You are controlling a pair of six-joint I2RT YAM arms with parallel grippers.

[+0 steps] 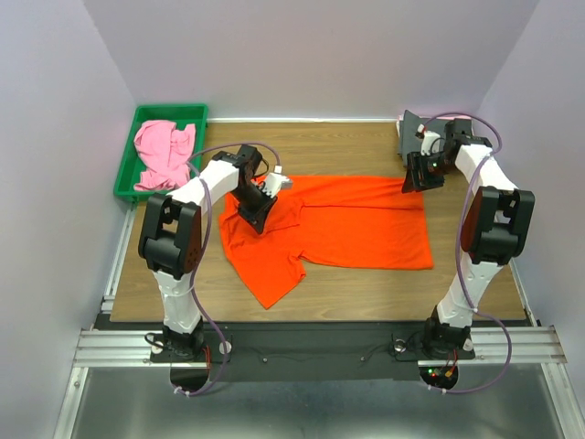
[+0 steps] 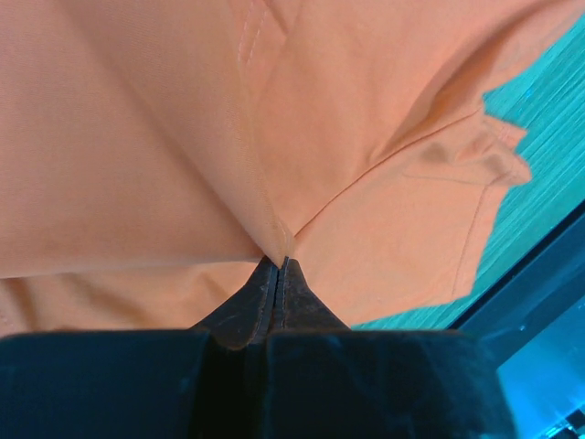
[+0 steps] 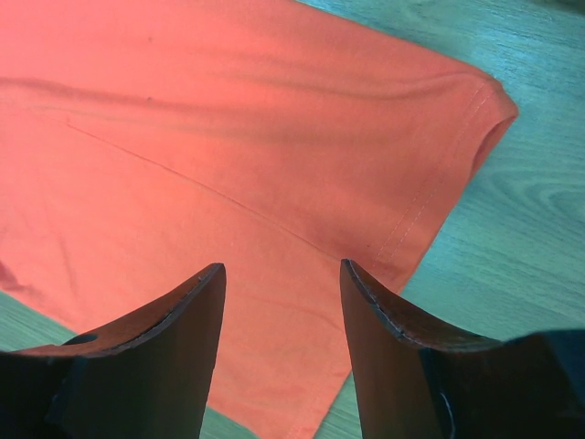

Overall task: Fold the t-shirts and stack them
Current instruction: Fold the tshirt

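Note:
A bright orange t-shirt [image 1: 356, 229] lies spread across the wooden table [image 1: 347, 146], its left part rumpled and folded over. My left gripper [image 1: 255, 216] is shut on a pinched ridge of this orange cloth [image 2: 137, 137]. In the left wrist view the fingertips [image 2: 279, 262] meet with the fold between them. My right gripper [image 1: 420, 179] hovers open over the shirt's far right corner. In the right wrist view its gripper [image 3: 281, 267] has flat orange cloth [image 3: 228, 119] under the gap and holds nothing. A light pink t-shirt [image 1: 164, 153] lies crumpled in the tray.
A green plastic tray [image 1: 196, 113] stands at the back left corner. Something dark grey [image 1: 408, 133] sits at the back right, behind the right gripper. Purple walls close in three sides. Bare wood [image 3: 521, 219] shows beside the shirt's hem.

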